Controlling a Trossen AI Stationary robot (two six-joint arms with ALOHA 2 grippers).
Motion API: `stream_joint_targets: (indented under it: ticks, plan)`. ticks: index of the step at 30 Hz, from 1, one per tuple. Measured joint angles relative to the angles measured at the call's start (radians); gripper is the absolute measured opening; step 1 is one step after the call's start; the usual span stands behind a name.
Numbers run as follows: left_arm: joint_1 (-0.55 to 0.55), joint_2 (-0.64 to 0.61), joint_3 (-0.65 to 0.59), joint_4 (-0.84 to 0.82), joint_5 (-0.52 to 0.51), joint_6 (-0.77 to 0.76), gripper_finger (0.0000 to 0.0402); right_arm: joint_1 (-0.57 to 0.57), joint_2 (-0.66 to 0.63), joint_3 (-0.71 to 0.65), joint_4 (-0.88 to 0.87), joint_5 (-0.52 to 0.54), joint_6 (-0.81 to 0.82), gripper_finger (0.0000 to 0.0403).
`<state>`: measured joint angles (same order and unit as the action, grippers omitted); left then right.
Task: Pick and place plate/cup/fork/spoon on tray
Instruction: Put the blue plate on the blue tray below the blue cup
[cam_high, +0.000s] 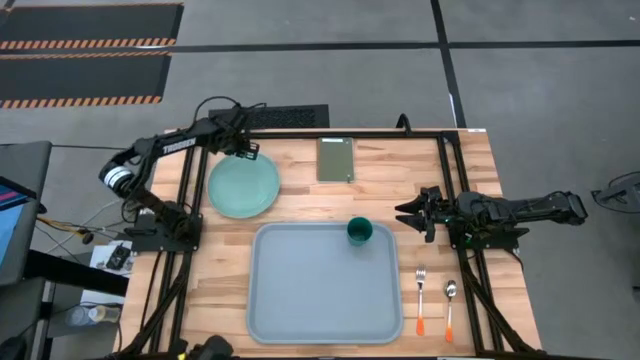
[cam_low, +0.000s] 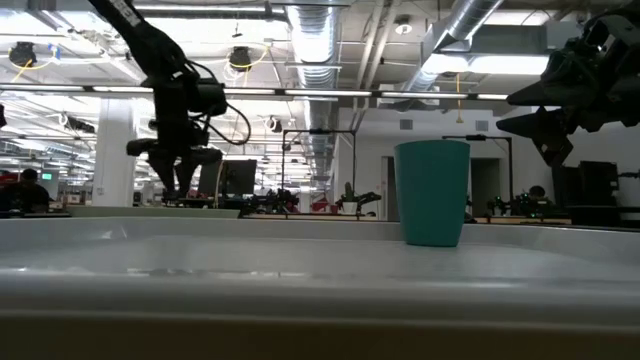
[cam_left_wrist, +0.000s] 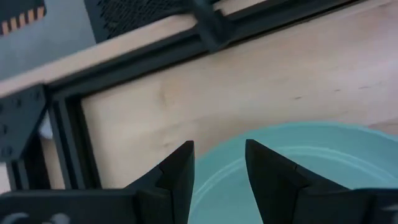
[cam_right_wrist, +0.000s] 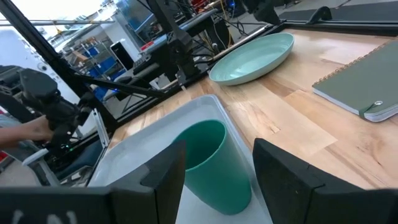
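The pale mint-green plate (cam_high: 243, 186) lies flat on the wooden table, left of the tray's far edge. My left gripper (cam_high: 245, 152) is open and points down over the plate's far rim (cam_left_wrist: 298, 155), one finger on each side of the rim line; I see no touch. The dark teal cup (cam_high: 359, 232) stands upright in the far right corner of the grey-blue tray (cam_high: 300, 300). My right gripper (cam_high: 408, 213) is open and level, just right of the cup (cam_right_wrist: 211, 165), apart from it. The fork (cam_high: 421, 295) and the spoon (cam_high: 451, 300) lie right of the tray.
An olive-green notebook (cam_high: 336, 158) lies at the table's far edge, between the plate and my right arm. Black frame rails run along the table's far, left and right sides. The tray's left and near parts (cam_high: 290, 320) are bare.
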<state>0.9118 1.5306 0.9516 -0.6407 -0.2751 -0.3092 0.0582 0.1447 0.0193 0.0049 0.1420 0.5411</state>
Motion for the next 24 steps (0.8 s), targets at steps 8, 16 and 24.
stream_joint_targets:
  ticks: [8, 16, 24]
  plan:
    - [0.002, 0.118, 0.110, -0.069, -0.056, 0.150, 0.0131, 0.000, 0.000, 0.000, 0.000, 0.001, 0.000, 0.0214]
    - [0.012, 0.206, 0.142, -0.115, -0.042, 0.274, 0.0131, 0.000, 0.000, 0.000, 0.000, 0.001, 0.000, 0.0214]
    - [0.020, 0.209, 0.141, -0.152, -0.081, 0.348, 0.0131, 0.000, 0.000, 0.000, 0.000, 0.002, 0.000, 0.0214]
